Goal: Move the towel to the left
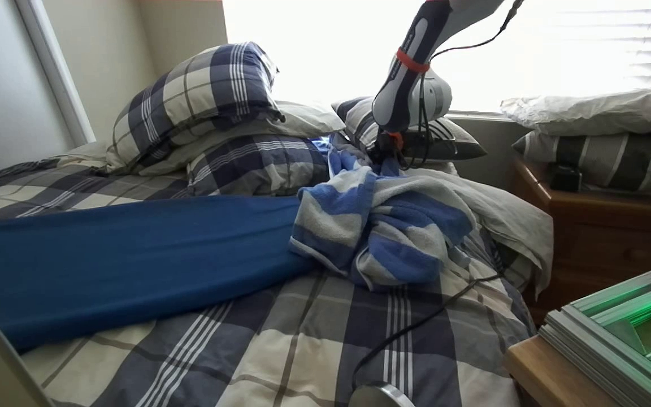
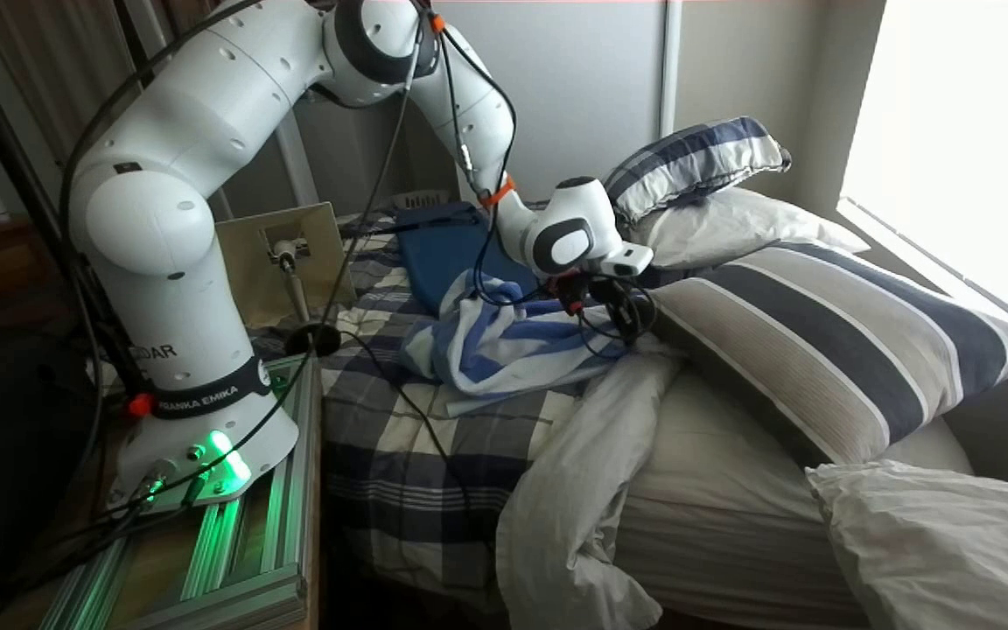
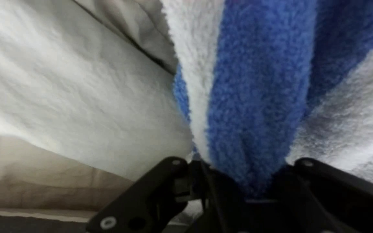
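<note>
The towel is blue and white striped. In both exterior views the towel (image 1: pixel 416 237) (image 2: pixel 504 346) lies crumpled on the bed, with one part drawn up toward the gripper. My gripper (image 1: pixel 385 155) is low at the far side of the towel, near the pillows. In an exterior view the gripper (image 2: pixel 622 319) is partly hidden by cables. In the wrist view the towel (image 3: pixel 257 87) narrows into a bunch between the fingers of the gripper (image 3: pixel 246 176), which is shut on it. The fingertips themselves are partly covered by the cloth.
A blue cloth-covered board (image 1: pixel 150 260) lies beside the towel on the plaid bed (image 1: pixel 280 350). Plaid pillows (image 1: pixel 201 96) are stacked behind it. A striped pillow (image 2: pixel 845 350) is close to the gripper. A white sheet (image 2: pixel 591 490) hangs off the bed. A black cable (image 1: pixel 416 322) crosses the bedspread.
</note>
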Motion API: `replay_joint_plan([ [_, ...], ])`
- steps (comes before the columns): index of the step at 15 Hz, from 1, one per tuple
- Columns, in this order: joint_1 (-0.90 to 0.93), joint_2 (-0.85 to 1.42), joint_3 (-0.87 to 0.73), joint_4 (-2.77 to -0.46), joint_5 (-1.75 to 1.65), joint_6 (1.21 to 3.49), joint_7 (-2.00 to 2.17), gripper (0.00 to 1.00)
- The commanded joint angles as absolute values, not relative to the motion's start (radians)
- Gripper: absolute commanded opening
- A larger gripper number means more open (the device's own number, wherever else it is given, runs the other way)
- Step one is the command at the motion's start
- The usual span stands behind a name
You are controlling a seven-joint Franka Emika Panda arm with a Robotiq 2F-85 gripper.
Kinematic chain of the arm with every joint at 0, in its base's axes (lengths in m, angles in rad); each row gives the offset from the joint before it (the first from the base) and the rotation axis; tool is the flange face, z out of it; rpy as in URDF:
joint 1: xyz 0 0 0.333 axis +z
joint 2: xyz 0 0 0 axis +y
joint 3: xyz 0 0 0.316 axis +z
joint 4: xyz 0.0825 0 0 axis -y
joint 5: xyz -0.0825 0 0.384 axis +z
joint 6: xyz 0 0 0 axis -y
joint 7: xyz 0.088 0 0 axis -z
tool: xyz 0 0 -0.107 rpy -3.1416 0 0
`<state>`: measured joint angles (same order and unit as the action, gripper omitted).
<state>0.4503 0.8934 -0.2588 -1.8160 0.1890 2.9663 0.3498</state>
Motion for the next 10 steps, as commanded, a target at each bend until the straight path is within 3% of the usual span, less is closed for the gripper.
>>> replay_joint_plan([
  [1, 0.575, 0.750, -0.357, -1.977, 0.115, 2.840, 0.454, 0.03],
  [10, 0.541, 0.358, -0.170, -2.327, 0.060, 2.626, 0.529, 0.03],
])
